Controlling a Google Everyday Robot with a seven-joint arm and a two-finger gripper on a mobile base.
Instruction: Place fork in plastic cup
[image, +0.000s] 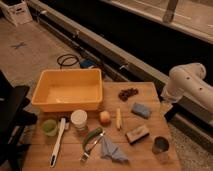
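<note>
The fork (90, 148) is small, slim and silver. It lies at the table's front middle, slanting, between the curved green vegetable (91, 136) and a blue cloth (111, 150). A translucent green plastic cup (49, 127) stands upright at the front left. A white cup (78, 120) stands just right of it. My white arm (184, 82) comes in from the right, and the gripper (165, 107) hangs at the table's right edge, far from the fork and holding nothing I can see.
A yellow bin (68, 89) fills the back left. A long white-handled brush (57, 141) lies by the green cup. An apple (104, 117), a yellow stick (118, 119), dark grapes (128, 93), a blue sponge (141, 110), a block (137, 133) and a dark cup (160, 146) are spread to the right.
</note>
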